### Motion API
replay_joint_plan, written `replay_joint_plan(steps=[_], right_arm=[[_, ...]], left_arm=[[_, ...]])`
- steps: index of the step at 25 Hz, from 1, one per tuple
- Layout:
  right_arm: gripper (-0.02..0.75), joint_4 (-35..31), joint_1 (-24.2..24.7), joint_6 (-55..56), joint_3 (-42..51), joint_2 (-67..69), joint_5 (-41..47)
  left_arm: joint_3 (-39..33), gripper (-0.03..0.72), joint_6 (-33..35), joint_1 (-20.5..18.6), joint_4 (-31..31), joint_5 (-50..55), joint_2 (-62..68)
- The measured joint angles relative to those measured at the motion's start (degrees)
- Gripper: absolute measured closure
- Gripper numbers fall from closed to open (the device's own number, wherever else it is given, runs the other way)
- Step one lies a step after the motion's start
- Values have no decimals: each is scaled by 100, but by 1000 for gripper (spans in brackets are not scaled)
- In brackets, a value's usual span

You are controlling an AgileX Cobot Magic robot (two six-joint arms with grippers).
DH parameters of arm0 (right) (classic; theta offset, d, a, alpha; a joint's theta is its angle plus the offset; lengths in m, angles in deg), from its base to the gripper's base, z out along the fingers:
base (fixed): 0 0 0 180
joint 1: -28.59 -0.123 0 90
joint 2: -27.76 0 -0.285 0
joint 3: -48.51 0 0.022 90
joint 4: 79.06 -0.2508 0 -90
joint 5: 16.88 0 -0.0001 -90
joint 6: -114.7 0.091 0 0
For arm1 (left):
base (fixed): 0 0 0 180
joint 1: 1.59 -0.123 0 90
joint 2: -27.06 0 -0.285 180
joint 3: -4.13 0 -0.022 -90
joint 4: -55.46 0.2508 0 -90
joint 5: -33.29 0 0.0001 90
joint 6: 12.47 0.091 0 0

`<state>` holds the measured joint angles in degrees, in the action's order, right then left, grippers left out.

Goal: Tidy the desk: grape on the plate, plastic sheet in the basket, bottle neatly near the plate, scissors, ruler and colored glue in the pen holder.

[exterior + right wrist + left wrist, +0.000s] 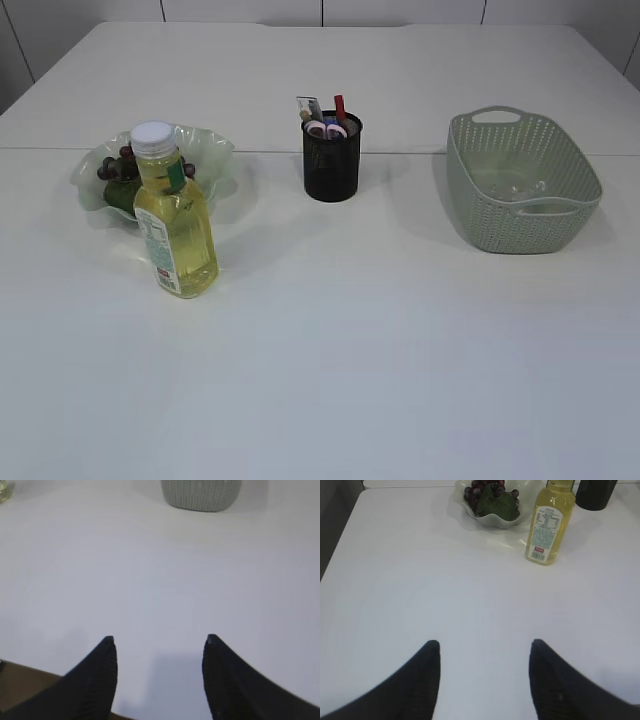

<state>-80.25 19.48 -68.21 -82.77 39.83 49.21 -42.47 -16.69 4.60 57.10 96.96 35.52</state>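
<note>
Exterior view: white tabletop (pixel 330 350). Left side has a pale wavy plate (pixel 212 150) w/ dark grapes (pixel 106 170) and a green leaf on it. A bottle (pixel 173 215) w/ white cap and yellow liquid stands upright just in front of the plate, overlapping it from this angle; can't tell if they touch. Center back: black mesh pen holder (pixel 332 165), upright, w/ scissors (pixel 327 129) (pink handles), a ruler (pixel 308 107) and a red-topped glue stick (pixel 340 106) poking out the top. Right: grey-green woven basket (pixel 480 215) w/ handles; something clear and shiny lies on its floor, can't say for sure it's the plastic sheet. No arms visible here.

Left wrist view: left pincer (pixel 484 647) hangs over bare tabletop, jaws standing wide, nothing between them. Plate w/ grapes, bottle and the edge of the pen holder sit far ahead at the top of the frame, well apart from the pincer.

Right wrist view: right pincer (pixel 159 642) near the tabletop's front edge, jaws wide, holding nothing. Basket at the top of the frame, well apart.
</note>
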Motion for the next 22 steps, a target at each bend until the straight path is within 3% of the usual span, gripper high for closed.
replay_joint_plan(steps=[7, 22], right_arm=[[300, 12, 437, -4, 0, -527, 0], [300, 50, 464, -25, 0, -527, 0]], left_arm=[[0, 294, 0, 0, 0, 0, 0], [0, 332, 0, 0, 0, 0, 0]])
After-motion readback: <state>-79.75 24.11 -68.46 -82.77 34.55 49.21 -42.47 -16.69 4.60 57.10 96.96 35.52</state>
